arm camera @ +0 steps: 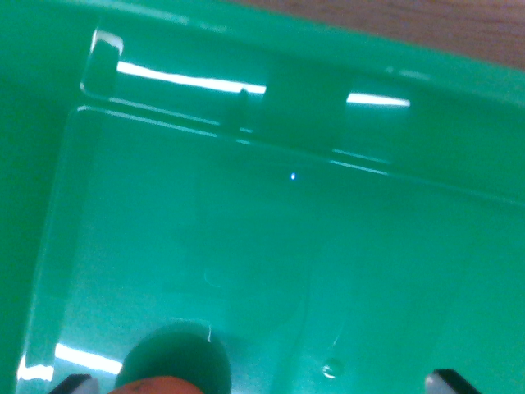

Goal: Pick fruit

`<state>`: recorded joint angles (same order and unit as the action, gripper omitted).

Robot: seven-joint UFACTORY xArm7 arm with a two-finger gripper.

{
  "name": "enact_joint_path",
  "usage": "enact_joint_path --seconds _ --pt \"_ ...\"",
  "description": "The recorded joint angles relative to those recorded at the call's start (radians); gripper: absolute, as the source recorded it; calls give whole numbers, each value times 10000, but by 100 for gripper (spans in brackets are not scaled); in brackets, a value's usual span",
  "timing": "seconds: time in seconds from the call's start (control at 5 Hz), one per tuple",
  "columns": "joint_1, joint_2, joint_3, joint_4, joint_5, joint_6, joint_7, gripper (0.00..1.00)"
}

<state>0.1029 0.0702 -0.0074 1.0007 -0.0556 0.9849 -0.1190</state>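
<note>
No text, label, brand, number or sign can be read on the glossy green plastic bin (271, 246); its walls and floor are plain.

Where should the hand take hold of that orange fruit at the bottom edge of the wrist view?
Only the rounded top of the orange fruit shows, inside the green bin. Probably come from above, one finger on each side across its width; the rest is hidden.
</note>
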Motion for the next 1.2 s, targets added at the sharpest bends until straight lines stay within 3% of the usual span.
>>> enact_joint_path --seconds 0.2,0.4,0.6,0.8,1.0,1.2 --pt "88 79 66 -441 -25 -456 -55 0" --pt "88 79 66 -441 -25 -456 -55 0" --pt "167 150 125 -837 -47 -866 -105 0" --pt "167 150 125 -837 -47 -866 -105 0" --pt "245 220 184 -1228 -69 -1271 -154 0" --pt "245 220 184 -1228 -69 -1271 -154 0"
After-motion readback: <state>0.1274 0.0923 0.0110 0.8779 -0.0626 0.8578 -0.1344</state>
